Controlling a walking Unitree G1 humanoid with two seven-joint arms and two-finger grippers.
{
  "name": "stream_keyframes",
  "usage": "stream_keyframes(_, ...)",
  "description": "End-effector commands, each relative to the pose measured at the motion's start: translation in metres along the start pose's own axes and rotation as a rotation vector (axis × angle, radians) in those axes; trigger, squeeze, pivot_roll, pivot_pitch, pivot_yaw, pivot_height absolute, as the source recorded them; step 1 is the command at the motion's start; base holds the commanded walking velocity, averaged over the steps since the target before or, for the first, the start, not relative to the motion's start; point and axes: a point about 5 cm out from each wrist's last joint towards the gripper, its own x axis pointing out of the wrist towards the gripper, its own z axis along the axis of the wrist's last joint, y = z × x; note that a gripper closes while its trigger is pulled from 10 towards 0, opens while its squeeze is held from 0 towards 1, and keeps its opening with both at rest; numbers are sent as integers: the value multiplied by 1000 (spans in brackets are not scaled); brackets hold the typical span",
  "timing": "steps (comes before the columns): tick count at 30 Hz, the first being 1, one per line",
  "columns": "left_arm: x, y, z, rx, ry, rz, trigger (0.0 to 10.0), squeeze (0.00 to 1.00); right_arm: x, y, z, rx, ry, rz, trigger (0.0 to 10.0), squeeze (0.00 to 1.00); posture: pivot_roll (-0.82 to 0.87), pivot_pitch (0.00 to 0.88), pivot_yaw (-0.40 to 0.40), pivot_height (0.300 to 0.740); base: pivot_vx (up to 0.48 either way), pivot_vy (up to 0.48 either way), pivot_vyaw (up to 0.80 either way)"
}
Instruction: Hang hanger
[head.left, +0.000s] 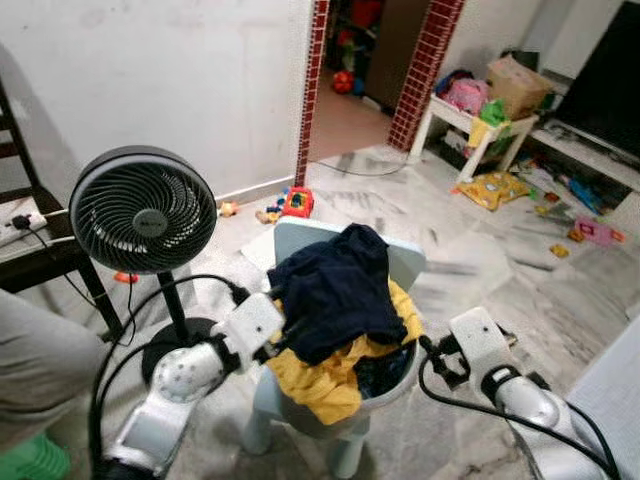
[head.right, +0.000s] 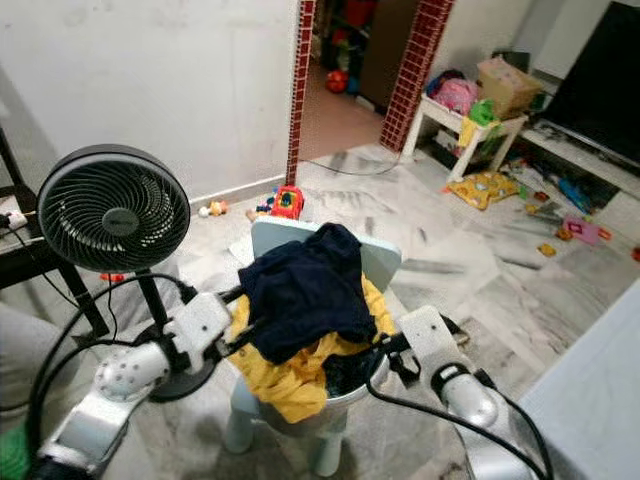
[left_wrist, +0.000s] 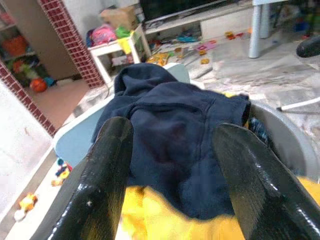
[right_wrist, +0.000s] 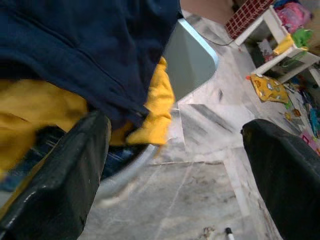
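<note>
No hanger can be made out. A navy garment (head.left: 340, 290) lies heaped on a yellow garment (head.left: 310, 385) in a grey basin (head.left: 398, 385), which stands on a small pale-blue chair (head.left: 402, 262). My left gripper (left_wrist: 172, 130) is open at the pile's left side, its fingers (head.left: 288, 328) touching the navy cloth's edge, with nothing held. My right gripper (right_wrist: 175, 125) is open beside the basin's right rim, level with it; its fingers (head.left: 432, 352) hold nothing.
A black standing fan (head.left: 143, 210) is close on the left, with its cable on the floor. A person's leg (head.left: 30, 360) is at the left edge. Toys, a white side table (head.left: 480, 125) and a TV stand lie far right. A doorway (head.left: 350, 90) opens behind.
</note>
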Motion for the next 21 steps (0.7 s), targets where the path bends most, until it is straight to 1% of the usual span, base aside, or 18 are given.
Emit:
stream_keyframes(1, 0, 4, 4, 16, -5, -3, 10000, 0, -1, -5, 1, -8, 0, -12, 10000, 0, 119, 0, -123, 740, 0, 0, 0)
stream_keyframes(13, 2, 6, 4, 7, -5, 3, 10000, 0, -1, -6, 2, -5, -5, -23, 10000, 0, 118, 0, -122, 740, 0, 0, 0)
stream_keyframes(15, 2, 7, 3, -17, 2, 3, 10000, 0, -1, -6, 2, -4, -6, -26, 10000, 0, 116, 0, -121, 740, 0, 0, 0)
stream_keyframes(16, 3, 10, 3, -44, 1, 12, 10000, 0, -1, -6, 2, -1, -9, -29, 10000, 0, 115, 0, -120, 740, 0, 0, 0)
stream_keyframes(17, 3, 11, 2, -49, 0, 15, 10000, 0, -1, -6, 2, 0, -9, -30, 10000, 0, 114, 0, -119, 740, 0, 0, 0)
stream_keyframes(19, 4, 13, 1, -92, 10, 31, 10000, 0, -2, -7, 2, 6, -12, -38, 10000, 0, 114, 0, -119, 740, 0, 0, 0)
stream_keyframes(20, 6, 17, 0, -143, 24, 67, 10000, 0, -3, -7, 1, 14, -12, -43, 10000, 0, 111, 0, -119, 740, 285, 386, 0)
stream_keyframes(21, 7, 19, -1, -178, 29, 81, 10000, 0, -4, -7, 0, 13, -9, -43, 10000, 0, 108, 0, -118, 740, 285, 386, 0)
